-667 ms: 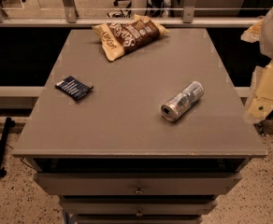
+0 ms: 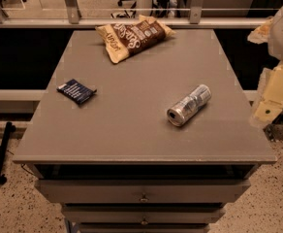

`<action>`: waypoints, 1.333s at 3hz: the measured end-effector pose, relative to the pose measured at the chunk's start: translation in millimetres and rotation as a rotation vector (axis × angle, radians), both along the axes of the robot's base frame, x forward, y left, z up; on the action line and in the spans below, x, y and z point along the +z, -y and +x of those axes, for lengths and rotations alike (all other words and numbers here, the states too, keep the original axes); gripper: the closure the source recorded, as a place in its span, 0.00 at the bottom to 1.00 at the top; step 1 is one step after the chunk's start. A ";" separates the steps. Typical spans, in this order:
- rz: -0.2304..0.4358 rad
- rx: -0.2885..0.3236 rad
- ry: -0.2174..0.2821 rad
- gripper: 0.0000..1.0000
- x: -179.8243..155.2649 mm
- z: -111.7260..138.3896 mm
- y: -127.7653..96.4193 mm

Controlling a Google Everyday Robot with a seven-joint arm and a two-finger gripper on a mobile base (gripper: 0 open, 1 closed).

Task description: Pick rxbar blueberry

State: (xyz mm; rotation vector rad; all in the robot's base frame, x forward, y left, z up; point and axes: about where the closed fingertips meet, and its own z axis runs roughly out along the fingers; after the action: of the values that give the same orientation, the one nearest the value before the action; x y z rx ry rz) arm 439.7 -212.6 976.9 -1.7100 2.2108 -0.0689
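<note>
While the blue bar (image 2: 76,91) lies flat near the left edge of the surface (image 2: 132,135), the end effector (image 2: 271,103) hangs beyond the right edge, well apart from it, so I judge this the approach step. Next move: reach across past the can (image 2: 189,105) and drop onto the bar. End effector is cut off by the frame; it is wide open.

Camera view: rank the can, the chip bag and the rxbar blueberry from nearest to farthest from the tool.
The tool hangs just off the right edge of the table.
1. silver can: right of centre, lying on its side.
2. chip bag: back edge, near the middle.
3. rxbar blueberry: far left side.
</note>
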 end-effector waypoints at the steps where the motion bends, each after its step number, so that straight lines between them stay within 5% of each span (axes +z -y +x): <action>1: 0.130 0.027 0.005 0.00 -13.8 21.3 -27.7; 3: 0.532 0.157 -0.027 0.00 -26.7 66.5 -175.3; 4: 0.672 0.161 -0.078 0.00 -9.3 65.2 -239.9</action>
State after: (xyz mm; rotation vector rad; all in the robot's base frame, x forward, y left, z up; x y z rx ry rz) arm 504.9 27.3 967.6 -1.4953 1.8269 0.7064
